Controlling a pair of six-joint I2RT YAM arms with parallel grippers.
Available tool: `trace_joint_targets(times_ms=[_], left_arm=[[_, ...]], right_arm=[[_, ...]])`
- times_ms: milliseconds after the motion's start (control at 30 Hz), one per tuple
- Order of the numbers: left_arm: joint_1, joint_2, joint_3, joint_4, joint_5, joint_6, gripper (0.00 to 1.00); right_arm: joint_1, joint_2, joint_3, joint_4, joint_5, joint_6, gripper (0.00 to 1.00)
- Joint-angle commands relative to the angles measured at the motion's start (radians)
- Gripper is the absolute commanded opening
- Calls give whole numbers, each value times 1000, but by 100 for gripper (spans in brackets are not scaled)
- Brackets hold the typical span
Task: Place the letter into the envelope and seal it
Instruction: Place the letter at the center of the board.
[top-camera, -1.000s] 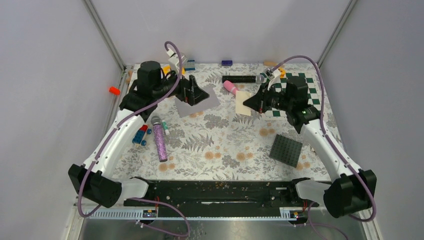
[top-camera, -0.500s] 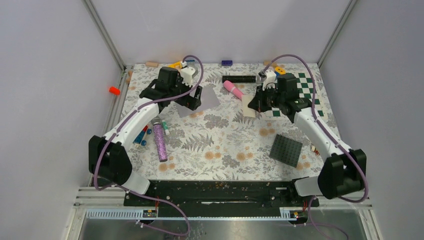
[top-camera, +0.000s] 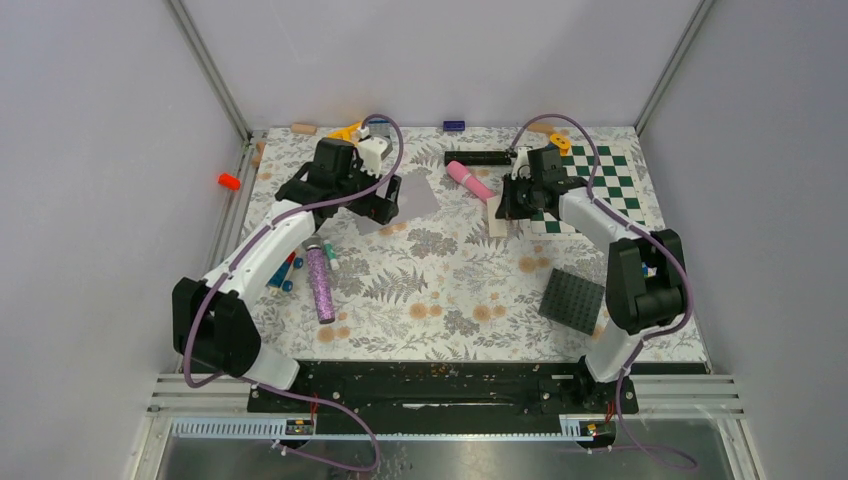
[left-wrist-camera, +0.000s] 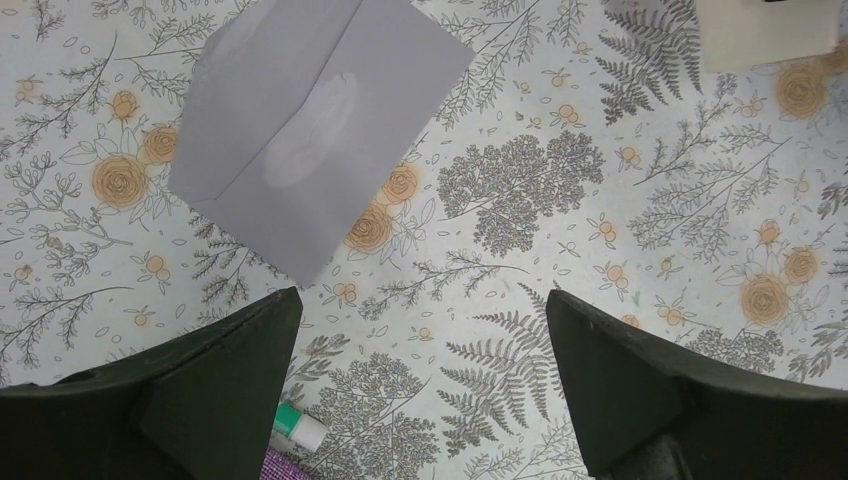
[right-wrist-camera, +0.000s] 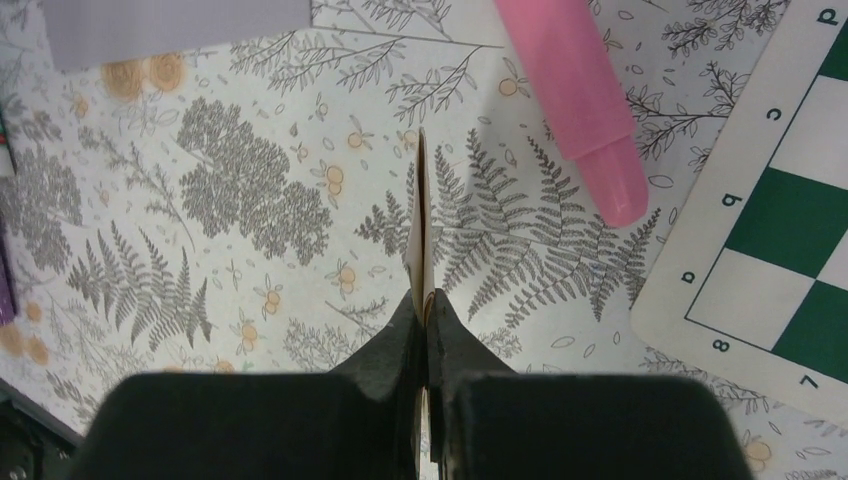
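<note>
Letter (top-camera: 497, 216) gripped on edge, envelope (top-camera: 421, 194) flat on table (top-camera: 450, 290).
Tan letter stands edge-up, pinched in the closed right gripper (right-wrist-camera: 427, 300), right of centre near the table's far edge. Light grey envelope lies flat, skewed diagonally, left of centre near the far edge, apart from the letter.

So the desk (top-camera: 440, 290) is white with grey ferns and orange roses. The envelope (left-wrist-camera: 310, 130) is pale grey, letter (top-camera: 497, 214) cream-tan, cylinder (right-wrist-camera: 580, 100) bubblegum pink, checkerboard (top-camera: 600, 185) green-and-white, studded plate (top-camera: 573, 300) dark grey, glittery tube (top-camera: 319, 283) purple.
</note>
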Motion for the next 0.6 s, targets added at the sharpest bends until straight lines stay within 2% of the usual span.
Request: trace_joint_targets(times_ms=[0,467,567], left_arm=[[4,-77,-32,68,11,-33,97],[3,-102,-84,108,38,-56,97],[4,-100,-84,109,45,-58,97]], right_arm=[[1,56,70,83,62,119,0],[-12,170,90,173,179,237,3],[-17,174,83,175,187,239,9]])
